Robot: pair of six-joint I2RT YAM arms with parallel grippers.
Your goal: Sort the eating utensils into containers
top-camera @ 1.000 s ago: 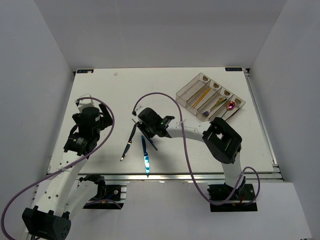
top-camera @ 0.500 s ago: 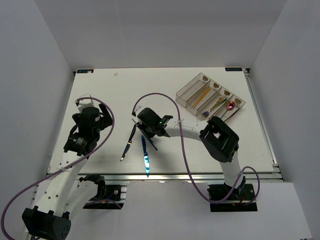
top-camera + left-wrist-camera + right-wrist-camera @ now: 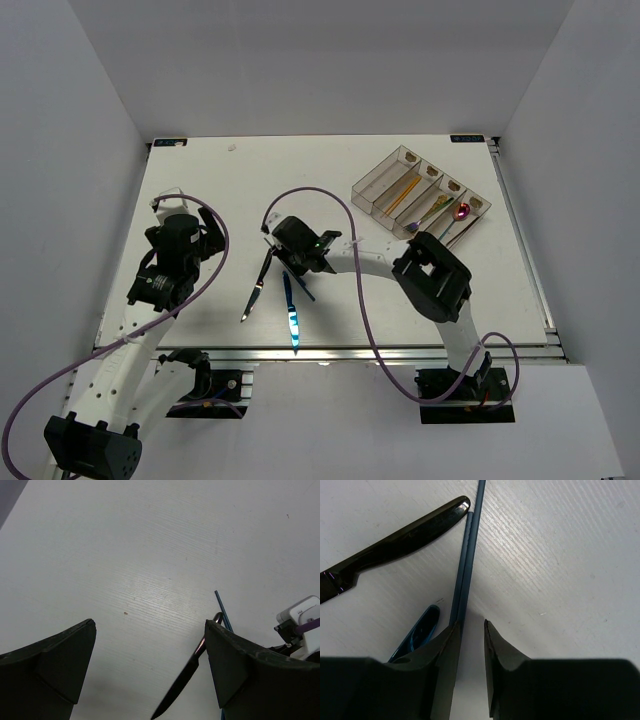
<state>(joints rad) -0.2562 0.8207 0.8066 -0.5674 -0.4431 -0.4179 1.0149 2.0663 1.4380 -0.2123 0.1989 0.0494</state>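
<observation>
Left on the table are a black knife (image 3: 258, 285), a blue knife (image 3: 291, 312) and a pair of blue chopsticks (image 3: 306, 291). My right gripper (image 3: 290, 262) is low over them. In the right wrist view its fingers (image 3: 471, 625) stand a narrow gap apart with bare table between. The chopsticks (image 3: 470, 545) run up from the left fingertip's edge, the black knife handle (image 3: 395, 545) and blue knife handle (image 3: 417, 632) to their left. My left gripper (image 3: 190, 232) hangs wide open and empty (image 3: 150, 630), with the black knife (image 3: 187, 680) in its view.
The smoky four-compartment tray (image 3: 365, 195) sits at the far right. It holds a gold utensil (image 3: 403, 190), a purple spoon (image 3: 461, 211) and other pieces. The right arm's purple cable (image 3: 320, 192) arcs over the table's middle.
My right gripper has shifted slightly left and away over the chopsticks, and the right arm's elbow has followed. The left arm and the utensils have not moved.
</observation>
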